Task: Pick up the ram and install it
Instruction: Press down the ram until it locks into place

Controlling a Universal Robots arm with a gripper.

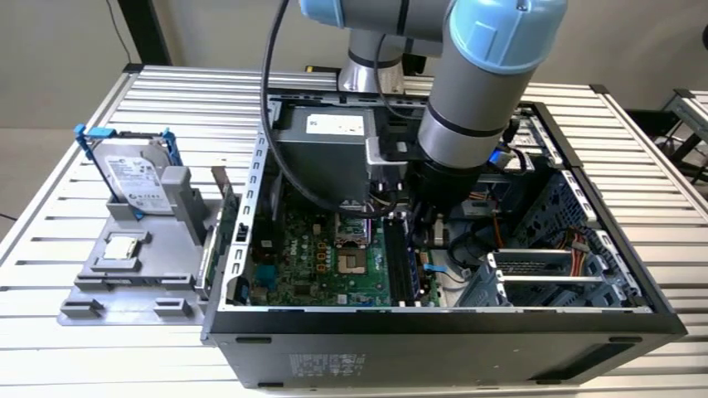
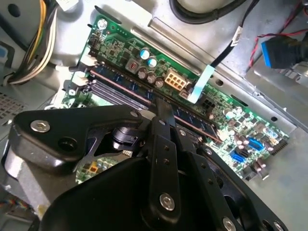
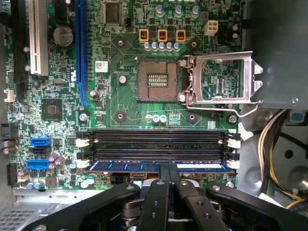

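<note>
Item: the ram, a thin blue-green stick. In the first wrist view we find it standing on edge in the outermost of the memory slots, the one nearest the board's edge, running the slot's full length between the white end latches. In the second wrist view it shows as a dark strip along the same row.

Holder: the gripper. Its two narrow fingers are drawn together on the stick's upper edge near mid-length, pinching it.

Step in hand, as we judge it: seating. To do this well we keep the stick upright and in line with the slot, press straight into the board, and load both ends evenly so that neither latch lags. We cannot tell whether the latches have closed.

Surroundings: motherboard with open processor socket and raised retention frame; the three neighbouring slots unfilled. In the exterior view, the arm reaches down into the open computer case; hard drive in a grey fixture at the exterior view's left.
</note>
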